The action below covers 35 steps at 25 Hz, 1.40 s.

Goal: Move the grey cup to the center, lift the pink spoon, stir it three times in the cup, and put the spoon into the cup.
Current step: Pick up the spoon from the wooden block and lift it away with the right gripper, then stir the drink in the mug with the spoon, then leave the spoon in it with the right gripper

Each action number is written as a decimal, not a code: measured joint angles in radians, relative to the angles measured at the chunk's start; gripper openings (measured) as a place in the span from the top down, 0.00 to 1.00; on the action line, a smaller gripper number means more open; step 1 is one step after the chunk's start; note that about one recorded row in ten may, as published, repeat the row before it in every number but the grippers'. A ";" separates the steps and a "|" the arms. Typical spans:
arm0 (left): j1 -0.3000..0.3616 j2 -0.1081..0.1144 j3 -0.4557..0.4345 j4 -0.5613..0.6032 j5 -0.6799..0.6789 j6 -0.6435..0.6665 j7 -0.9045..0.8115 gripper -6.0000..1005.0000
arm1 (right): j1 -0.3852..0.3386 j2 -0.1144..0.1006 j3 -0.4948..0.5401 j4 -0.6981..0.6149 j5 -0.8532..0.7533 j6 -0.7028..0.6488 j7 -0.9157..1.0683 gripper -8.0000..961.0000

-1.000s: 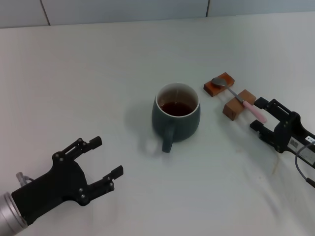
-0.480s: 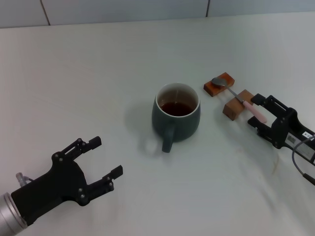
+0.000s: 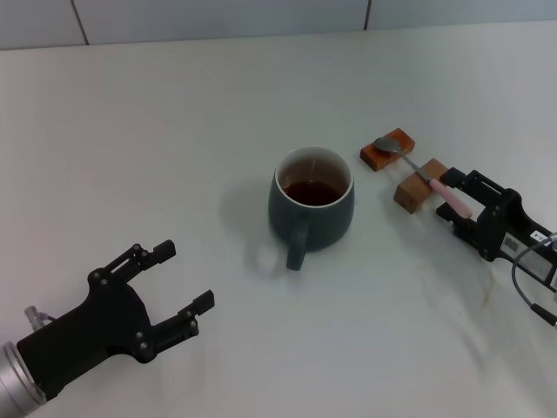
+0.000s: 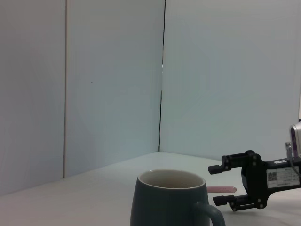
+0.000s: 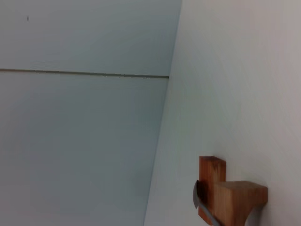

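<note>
The grey cup point(image 3: 311, 205) stands mid-table with dark liquid inside and its handle toward me; it also shows in the left wrist view point(image 4: 169, 200). The pink spoon point(image 3: 439, 187) lies across two wooden blocks, its metal bowl on the far one and its pink handle pointing right. My right gripper point(image 3: 459, 202) is open, with its fingers on either side of the pink handle's end. The left wrist view shows that gripper point(image 4: 221, 184) around the handle point(image 4: 222, 189). My left gripper point(image 3: 184, 275) is open and empty at the front left, apart from the cup.
Two brown wooden blocks point(image 3: 387, 150) point(image 3: 420, 185) bear the spoon right of the cup; they also show in the right wrist view point(image 5: 212, 186). A tiled wall runs along the table's far edge.
My right gripper has barely moved, and its open fingers still straddle the end of the pink handle. My left gripper has barely moved. The cup and spoon have not moved.
</note>
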 joint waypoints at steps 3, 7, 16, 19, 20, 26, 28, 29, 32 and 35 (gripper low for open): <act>0.000 0.000 0.000 0.000 0.000 0.000 0.000 0.19 | 0.000 0.001 0.003 0.003 0.000 0.007 0.001 0.33; 0.000 0.000 0.000 0.000 0.000 0.001 0.000 0.19 | -0.001 0.001 0.004 0.004 0.002 0.008 0.004 0.44; -0.004 0.000 0.000 0.000 0.000 0.000 -0.001 0.19 | -0.007 0.002 0.014 0.012 0.005 0.001 0.002 0.80; -0.005 0.000 -0.001 0.000 0.000 -0.002 -0.001 0.19 | -0.010 0.002 0.027 0.018 0.013 -0.032 -0.045 0.82; -0.005 0.000 -0.001 0.000 0.000 -0.002 -0.001 0.19 | -0.007 0.004 0.038 0.031 0.025 -0.065 -0.123 0.83; -0.008 0.000 -0.008 0.000 0.000 -0.006 0.002 0.19 | 0.004 0.005 0.068 0.073 0.079 -0.164 -0.456 0.87; -0.008 0.000 -0.010 0.000 0.000 -0.007 0.004 0.19 | 0.005 0.006 0.071 0.089 0.107 -0.220 -0.644 0.87; -0.008 0.000 -0.010 0.000 0.000 -0.007 0.004 0.19 | 0.006 0.006 0.071 0.093 0.115 -0.252 -0.735 0.87; -0.008 0.000 -0.010 0.000 0.000 -0.007 0.007 0.19 | 0.022 0.001 0.068 0.067 0.120 -0.357 -0.934 0.87; -0.008 0.000 -0.006 0.000 0.001 -0.009 0.008 0.19 | 0.086 -0.020 0.038 -0.081 0.112 -0.548 -0.954 0.87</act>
